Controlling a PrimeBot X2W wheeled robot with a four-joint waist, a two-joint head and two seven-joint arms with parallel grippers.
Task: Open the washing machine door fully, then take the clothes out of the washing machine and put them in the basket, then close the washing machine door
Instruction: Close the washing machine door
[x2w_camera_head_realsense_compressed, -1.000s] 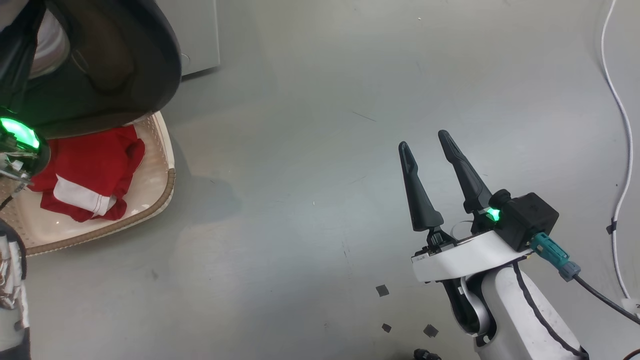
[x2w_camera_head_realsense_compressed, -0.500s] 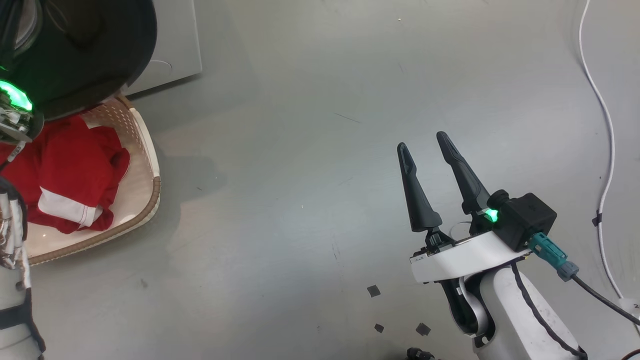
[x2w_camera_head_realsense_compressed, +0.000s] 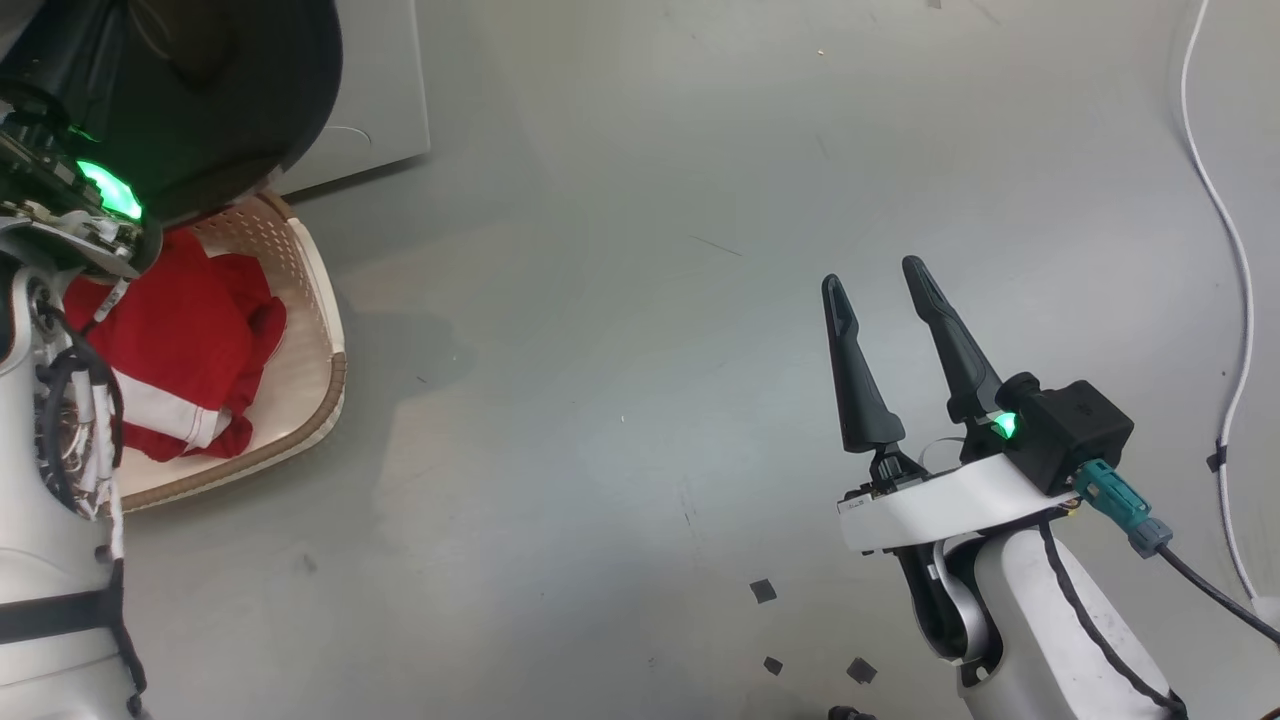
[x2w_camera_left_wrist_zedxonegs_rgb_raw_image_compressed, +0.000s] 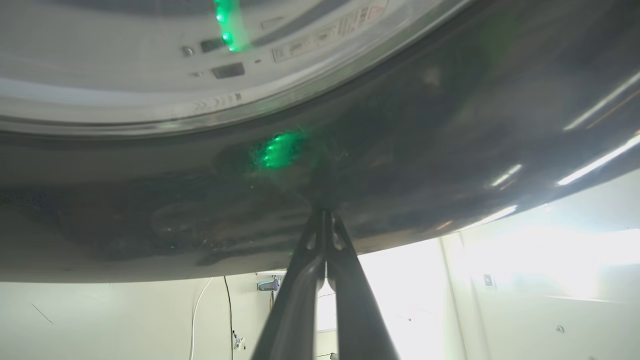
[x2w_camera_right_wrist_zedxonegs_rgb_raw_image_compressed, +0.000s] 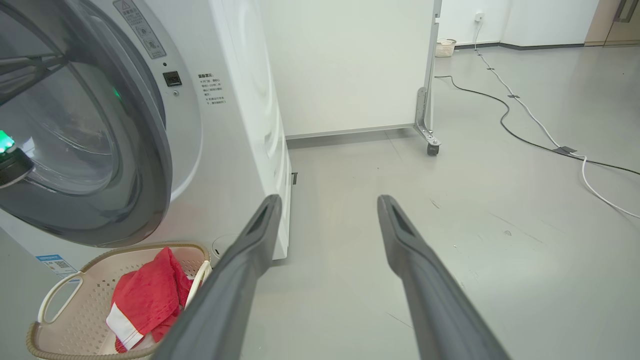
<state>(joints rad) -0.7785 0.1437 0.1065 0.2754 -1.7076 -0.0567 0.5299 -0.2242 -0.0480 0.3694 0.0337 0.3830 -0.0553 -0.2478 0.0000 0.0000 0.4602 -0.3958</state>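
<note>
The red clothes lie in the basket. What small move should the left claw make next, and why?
Probably push the shut left claw forward, swinging the washing machine door closed: its tips touch the door's rim, the clothes lie in the basket, and the door stands open above it.

Left forearm (x2w_camera_head_realsense_compressed: 35, 600), white with a black strap and cable bundle, runs up the left edge of the head view. Left wrist (x2w_camera_head_realsense_compressed: 75, 215) sits at upper left, green light on. Left hand (x2w_camera_left_wrist_zedxonegs_rgb_raw_image_compressed: 324, 220) in its own wrist view: two dark fingers (x2w_camera_left_wrist_zedxonegs_rgb_raw_image_compressed: 295, 300) pressed flat together, tips at frame centre. Right hand (x2w_camera_head_realsense_compressed: 875, 277) is at lower right of the head view, fingers pointing up and leaning slightly left, spread wide. Right wrist (x2w_camera_head_realsense_compressed: 950, 500) is white with a green light on. Right forearm (x2w_camera_head_realsense_compressed: 1050, 640) drops to the bottom right.
</note>
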